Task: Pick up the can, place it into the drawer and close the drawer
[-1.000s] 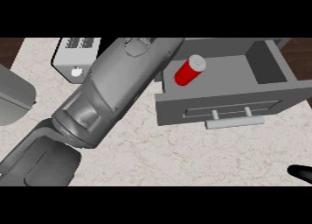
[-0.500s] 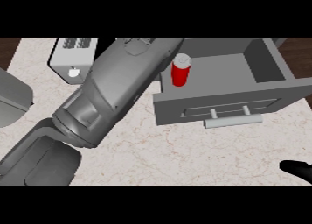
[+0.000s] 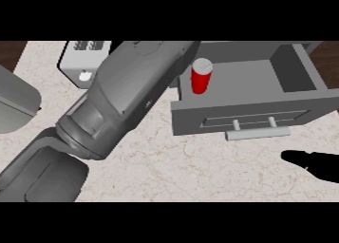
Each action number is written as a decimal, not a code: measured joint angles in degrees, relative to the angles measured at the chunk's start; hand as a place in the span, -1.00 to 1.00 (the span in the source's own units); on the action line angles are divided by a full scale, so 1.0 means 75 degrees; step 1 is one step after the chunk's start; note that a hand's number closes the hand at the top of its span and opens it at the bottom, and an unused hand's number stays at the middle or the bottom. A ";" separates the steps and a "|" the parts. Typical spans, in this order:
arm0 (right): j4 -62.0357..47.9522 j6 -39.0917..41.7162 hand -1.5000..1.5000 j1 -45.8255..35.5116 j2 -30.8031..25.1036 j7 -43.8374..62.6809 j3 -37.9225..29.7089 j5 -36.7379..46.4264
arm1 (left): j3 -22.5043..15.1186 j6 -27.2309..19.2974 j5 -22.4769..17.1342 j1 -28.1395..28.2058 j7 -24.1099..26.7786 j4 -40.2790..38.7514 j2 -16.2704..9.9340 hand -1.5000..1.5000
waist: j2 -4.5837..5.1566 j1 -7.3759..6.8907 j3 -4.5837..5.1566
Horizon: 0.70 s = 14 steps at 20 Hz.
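The left forearm hides its own hand; the right hand is cut off by the right edge.

Pale marble counter — dark wood floor beyond, white toaster at the back

Red can upright inside open drawer; right robot hand near lower right edge.

Light is even and fairly bright, falling from above, with no glare. The pale table shows hardly any cast shadows. The drawer floor is mid grey and its inner right wall darker. The black right hand reads as a flat shape without detail. Edges look crisp, without blur or bending.
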State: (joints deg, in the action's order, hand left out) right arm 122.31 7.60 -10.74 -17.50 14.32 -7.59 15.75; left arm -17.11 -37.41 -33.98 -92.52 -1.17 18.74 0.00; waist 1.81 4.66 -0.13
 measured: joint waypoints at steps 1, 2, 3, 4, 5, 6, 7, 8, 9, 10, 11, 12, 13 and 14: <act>-0.0154 -0.0064 -1.00 -0.0090 -0.0017 -0.0066 0.0162 0.0317 | 0.0002 0.0000 -0.0029 -0.0046 0.0015 -0.0022 -0.0001 -1.00 | 0.0000 -0.0037 -0.0001; -0.0318 -0.0127 -1.00 -0.0130 -0.0030 -0.0218 0.0314 0.0606 | 0.0018 0.0010 -0.0050 -0.0064 0.0064 -0.0053 -0.0001 -1.00 | -0.0002 -0.0077 0.0000; -0.0531 -0.0204 -1.00 -0.0226 -0.0024 -0.0315 0.0511 0.0926 | 0.0012 0.0008 -0.0077 -0.0060 0.0118 -0.0051 -0.0001 -1.00 | -0.0002 -0.0118 0.0000; -0.0644 -0.0251 -1.00 -0.0252 -0.0023 -0.0398 0.0701 0.1199 | 0.0006 -0.0038 -0.0085 -0.0093 0.0175 -0.0076 -0.0002 -1.00 | -0.0010 -0.0129 0.0000; -0.0883 -0.0309 -1.00 -0.0395 -0.0056 -0.0467 0.0791 0.1437 | 0.0006 -0.0047 -0.0090 -0.0147 0.0168 -0.0119 0.0000 -1.00 | -0.0016 -0.0170 0.0000; -0.1122 -0.0345 -1.00 -0.0489 -0.0092 -0.0564 0.0874 0.1635 | -0.0010 -0.0064 -0.0099 -0.0168 0.0175 -0.0143 -0.0001 -1.00 | -0.0026 -0.0192 0.0000; -0.1366 -0.0434 -1.00 -0.0623 -0.0091 -0.0607 0.1009 0.1917 | -0.0029 -0.0049 -0.0081 -0.0168 0.0206 -0.0179 0.0000 -1.00 | -0.0031 -0.0242 0.0001; -0.1634 -0.0522 -1.00 -0.0753 -0.0071 -0.0690 0.1155 0.2164 | -0.0060 -0.0080 -0.0074 -0.0263 0.0141 -0.0204 -0.0001 -1.00 | -0.0038 -0.0270 0.0001; -0.1888 -0.0568 -1.00 -0.0882 -0.0073 -0.0728 0.1289 0.2397 | -0.0071 -0.0073 -0.0057 -0.0283 0.0167 -0.0244 -0.0001 -1.00 | -0.0041 -0.0300 0.0001; -0.2152 -0.0614 -1.00 -0.1001 -0.0085 -0.0787 0.1385 0.2595 | -0.0086 -0.0061 -0.0039 -0.0261 0.0209 -0.0287 -0.0001 -1.00 | -0.0045 -0.0322 0.0002; -0.2412 -0.0717 -1.00 -0.1098 -0.0042 -0.0863 0.1517 0.2817 | -0.0103 -0.0030 -0.0036 -0.0262 0.0188 -0.0308 -0.0001 -1.00 | -0.0054 -0.0342 0.0002; -0.2727 -0.0832 -1.00 -0.1153 -0.0044 -0.0995 0.1605 0.3037 | -0.0098 -0.0015 -0.0030 -0.0248 0.0199 -0.0310 0.0000 -1.00 | -0.0064 -0.0386 0.0003; -0.3030 -0.0934 -1.00 -0.1237 -0.0045 -0.1092 0.1695 0.3257 | -0.0078 0.0005 -0.0040 -0.0309 0.0149 -0.0304 -0.0001 -1.00 | -0.0071 -0.0414 0.0003; -0.3352 -0.1071 -1.00 -0.1318 -0.0027 -0.1179 0.1768 0.3480 | -0.0063 0.0078 -0.0035 -0.0247 0.0182 -0.0301 0.0000 -1.00 | -0.0081 -0.0459 0.0004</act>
State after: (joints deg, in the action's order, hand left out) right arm 97.17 -0.43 -20.62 -17.70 5.48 5.67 41.85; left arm -17.59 -36.83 -34.24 -94.37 0.19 16.48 0.00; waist 1.20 1.22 -0.10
